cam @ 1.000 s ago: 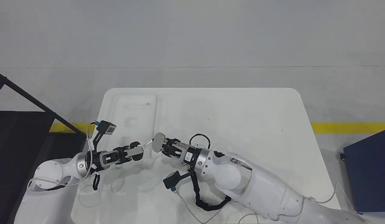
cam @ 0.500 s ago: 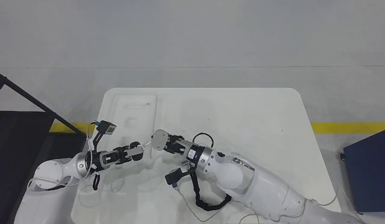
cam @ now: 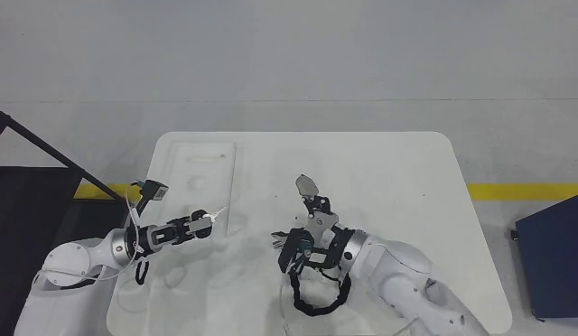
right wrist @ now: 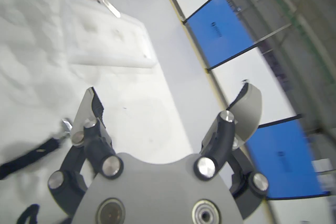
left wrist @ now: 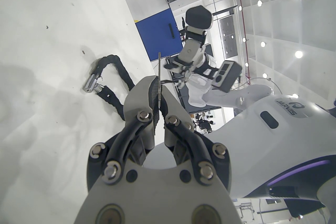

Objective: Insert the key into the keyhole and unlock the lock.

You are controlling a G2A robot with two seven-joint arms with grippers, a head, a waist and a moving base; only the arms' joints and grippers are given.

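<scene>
- Key (left wrist: 159, 64): you have one. It sits edge-on between the pads of the left gripper (left wrist: 158, 86), blade pointing out past the fingertips and clear of the table. In the top view it is over the table's left front part, just beside the white slab's near edge.
- Lock (left wrist: 90, 82): you have one, made of one short silver cylinder and one black sleeved cable bent in a loop. It lies flat on the table, well apart from the key, with the key outside it. You cannot tell from here which way the keyhole faces.
- Left gripper: one, jaws pinched narrow on the key.
- Right gripper (right wrist: 168, 88): one, jaws spread wide with nothing between them. It is raised above the table, with the lock's silver end and cable just beside one finger (right wrist: 90, 107).
- Table (cam: 397, 164): one, white with rounded corners; it carries the lock.
- White slab (cam: 206, 166): one, flat and rectangular, lying at the table's far left corner.
</scene>
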